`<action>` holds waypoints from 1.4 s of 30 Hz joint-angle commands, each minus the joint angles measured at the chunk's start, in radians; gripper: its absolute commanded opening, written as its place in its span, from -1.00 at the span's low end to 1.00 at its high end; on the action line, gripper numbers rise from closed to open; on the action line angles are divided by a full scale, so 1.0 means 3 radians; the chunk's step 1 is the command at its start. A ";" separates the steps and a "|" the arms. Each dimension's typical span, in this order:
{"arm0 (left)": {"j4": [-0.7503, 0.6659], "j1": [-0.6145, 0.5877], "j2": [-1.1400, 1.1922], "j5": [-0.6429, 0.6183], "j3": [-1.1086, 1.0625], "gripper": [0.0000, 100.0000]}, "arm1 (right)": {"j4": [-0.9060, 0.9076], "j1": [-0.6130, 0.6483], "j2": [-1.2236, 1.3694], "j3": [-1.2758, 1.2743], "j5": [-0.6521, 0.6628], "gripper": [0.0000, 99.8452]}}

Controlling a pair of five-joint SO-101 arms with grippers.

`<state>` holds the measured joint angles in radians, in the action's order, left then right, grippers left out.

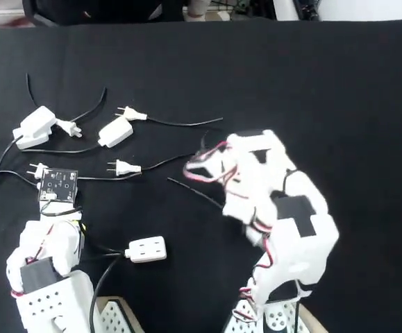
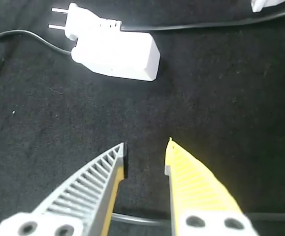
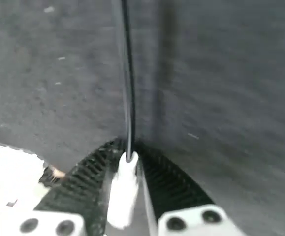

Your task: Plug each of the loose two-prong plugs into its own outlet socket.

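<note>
My left gripper hangs open over bare black cloth, nothing between its fingers. Beyond it lie a white two-prong plug and a white outlet block, touching each other. My right gripper is shut on a small white plug; its black cord runs straight away over the cloth. In the high view, the left arm is at the near left and the right arm near the middle. Loose plugs lie between outlet blocks.
Another white outlet block, slots facing up, lies near the front between the arms. Thin black cords trail across the left half of the black cloth. A cord runs under the right arm.
</note>
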<state>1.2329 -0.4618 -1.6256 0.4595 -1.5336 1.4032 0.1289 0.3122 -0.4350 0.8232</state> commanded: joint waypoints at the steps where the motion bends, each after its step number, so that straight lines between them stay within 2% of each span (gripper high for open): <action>1: -0.0031 0.0023 -0.0010 0.0041 0.0018 -0.72 | 0.0036 -0.0184 0.0003 0.0315 -0.0220 -0.98; 5: -0.0031 0.0028 -0.0010 0.0041 0.0018 -0.72 | 0.0031 -0.0210 0.0028 0.0422 -0.0481 -0.98; 11: -0.0031 0.0023 -0.0010 0.0041 0.0018 -0.72 | 0.0061 -0.0128 0.0028 0.0309 -0.0404 -0.96; 16: -0.0031 0.0023 -0.0010 0.0041 0.0018 -0.72 | 0.0061 -0.0097 0.0003 0.0064 -0.0307 -0.74; 22: -0.0051 0.0043 -0.0010 0.0041 0.0018 -0.72 | 0.0087 -0.0087 0.0003 -0.0074 -0.0281 -0.78; 28: -0.0051 0.0043 -0.0010 0.0041 0.0018 -0.72 | 0.0082 -0.0087 0.0003 -0.0233 -0.0051 -0.78; 30: -0.0051 0.0049 -0.0010 0.0041 0.0018 -0.72 | 0.0082 -0.0046 -0.0003 -0.0248 -0.0051 -0.81; 33: -0.0056 0.0049 -0.0010 0.0041 0.0018 -0.72 | 0.0087 0.0107 -0.0003 -0.0248 -0.0072 -0.98; 38: -0.0164 0.0054 -0.0010 0.0015 0.0013 -0.72 | 0.0000 0.0286 0.0018 -0.0243 -0.0097 -0.98; 42: -0.0189 0.0171 -0.0010 -0.0133 0.0003 -0.72 | -0.0292 0.0292 0.0013 -0.0315 -0.0302 -0.98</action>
<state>1.1960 -0.4542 -1.6256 0.4427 -1.5336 1.3755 0.1857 0.3168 -0.4948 0.7664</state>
